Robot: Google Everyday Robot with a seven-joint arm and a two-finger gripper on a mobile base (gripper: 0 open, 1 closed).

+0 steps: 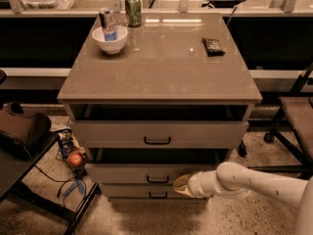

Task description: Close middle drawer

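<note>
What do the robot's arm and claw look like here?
The arm is glossy white, built of smooth, rounded tubular segments with a bulbous joint and a ringed white wrist. The claw, low down at the front of the middle drawer, is pale yellowish-tan. No cables show.

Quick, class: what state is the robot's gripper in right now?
Gripper: at the middle drawer front, right of its handle; closed.
</note>
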